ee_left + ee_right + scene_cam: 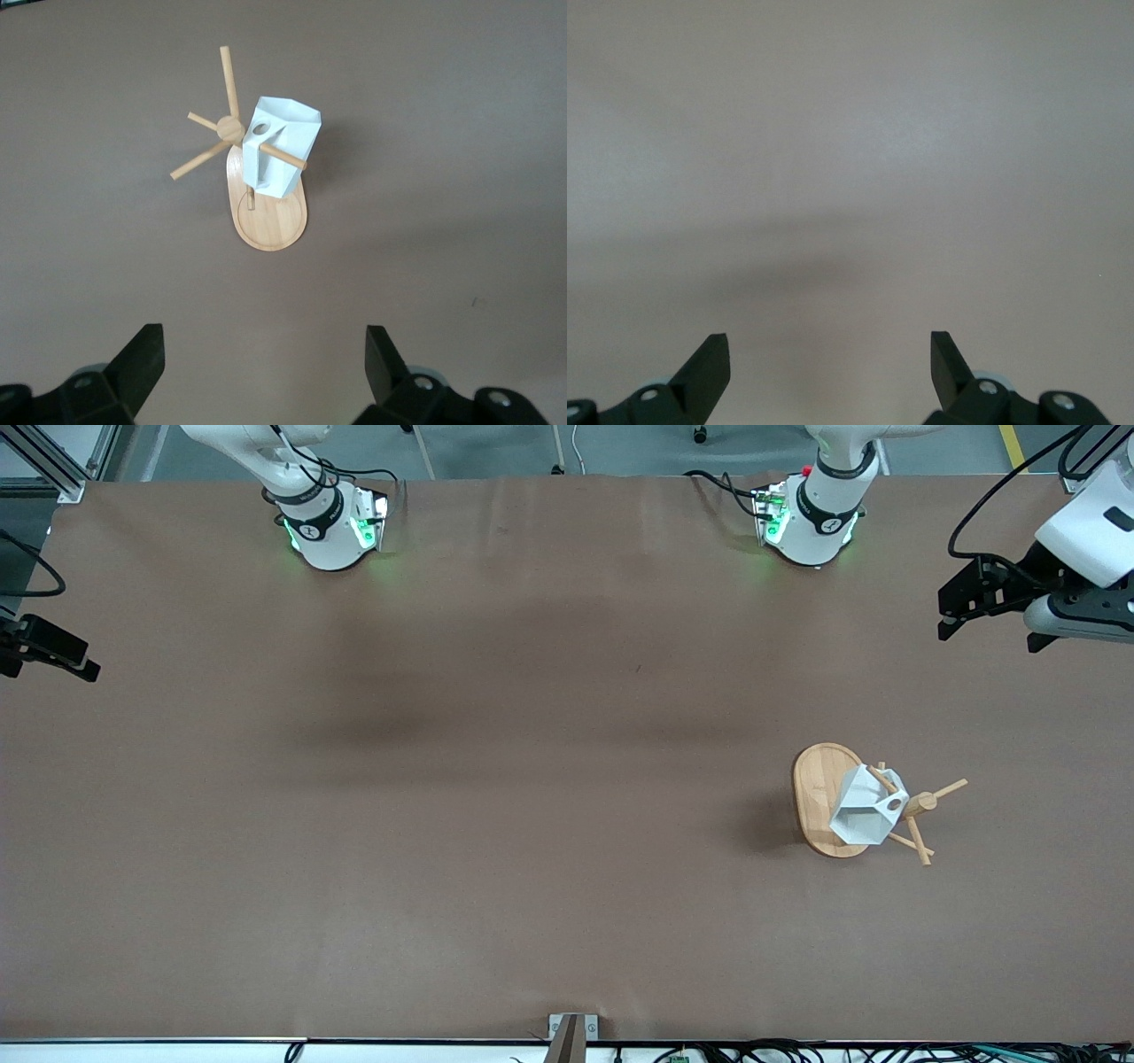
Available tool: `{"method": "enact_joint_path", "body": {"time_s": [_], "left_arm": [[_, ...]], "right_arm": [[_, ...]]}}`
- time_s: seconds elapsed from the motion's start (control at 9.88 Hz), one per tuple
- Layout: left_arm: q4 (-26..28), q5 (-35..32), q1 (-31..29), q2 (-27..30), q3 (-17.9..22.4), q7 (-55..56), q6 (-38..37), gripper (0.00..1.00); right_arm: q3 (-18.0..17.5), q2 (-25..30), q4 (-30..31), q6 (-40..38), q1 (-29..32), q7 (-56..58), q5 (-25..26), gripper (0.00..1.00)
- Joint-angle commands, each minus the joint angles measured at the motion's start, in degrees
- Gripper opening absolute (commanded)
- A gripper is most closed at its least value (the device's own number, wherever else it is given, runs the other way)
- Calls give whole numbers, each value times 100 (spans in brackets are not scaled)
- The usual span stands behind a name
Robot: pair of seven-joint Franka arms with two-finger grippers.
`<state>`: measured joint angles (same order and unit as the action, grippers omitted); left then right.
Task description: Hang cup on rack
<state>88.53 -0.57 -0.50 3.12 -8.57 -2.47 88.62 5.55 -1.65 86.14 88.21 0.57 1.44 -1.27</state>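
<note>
Cup [864, 815] already hangs on the rack [819, 797], which stands on the counter [443, 779] toward the left arm's end. You can see one peg [283, 157] passing through the round hole in the handle. The cup's long axis tilts down and away from the post [230, 129], with its open rim facing outward over the oval base.

Risk, in my judgement: the cup sits on a thin angled peg by the handle alone, so any knock to the rack could slide it off or tip the stand.

Your left gripper [264, 367] is over the counter near that end's edge, clear of the rack, fingers spread wide and empty. Your right gripper [829, 367] waits over bare counter, fingers likewise wide apart, holding nothing.
</note>
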Motion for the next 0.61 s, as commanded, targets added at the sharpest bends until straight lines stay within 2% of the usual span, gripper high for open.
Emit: {"method": "enact_joint_path", "body": {"time_s": [0.0,0.51], "left_arm": [[988,-48,121,521,162,18,462,100],[920,-57,130,505,171,247,349,100]], "right_arm": [[-45,156,148,47,14,-100,30,100],[-45,156,148,56,5,-100,30,100]]}}
